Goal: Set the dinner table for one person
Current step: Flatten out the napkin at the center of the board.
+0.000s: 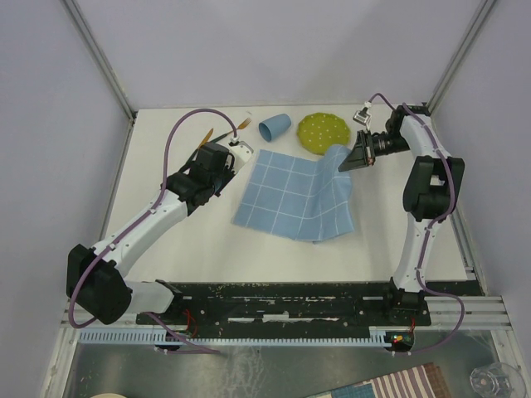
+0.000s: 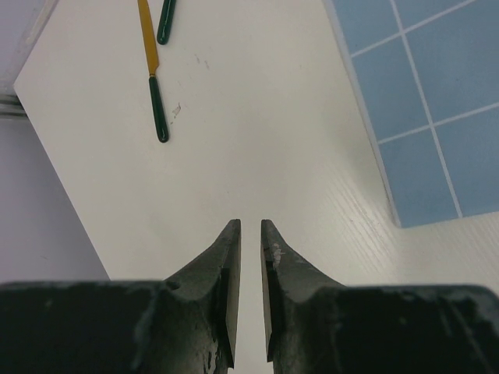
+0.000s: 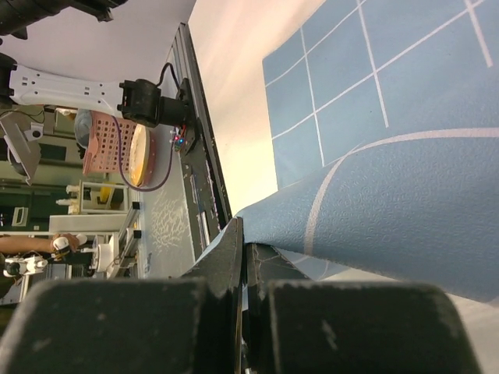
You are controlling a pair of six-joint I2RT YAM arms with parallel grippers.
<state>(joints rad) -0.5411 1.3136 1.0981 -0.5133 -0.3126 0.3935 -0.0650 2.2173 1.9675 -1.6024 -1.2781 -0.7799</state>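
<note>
The white dinner table (image 1: 166, 265) holds a light-blue cloth with a white grid (image 1: 282, 195) at its middle. My right gripper (image 1: 343, 161) is shut on the cloth's far right corner and holds it lifted and folded over, as the right wrist view shows (image 3: 243, 234) with the cloth (image 3: 374, 101). A green plate (image 1: 322, 131) and a blue cup (image 1: 274, 127) on its side lie at the back. Orange cutlery with green handles (image 1: 224, 133) lies at the back left, also in the left wrist view (image 2: 152, 70). My left gripper (image 1: 235, 149) (image 2: 250, 226) is empty, jaws a narrow gap apart, just left of the cloth (image 2: 437, 101).
A black base plate (image 1: 290, 294) runs along the table's near edge. Grey enclosure walls and metal frame posts (image 1: 99, 58) bound the table at the back and sides. A pink basket (image 3: 105, 140) stands off the table.
</note>
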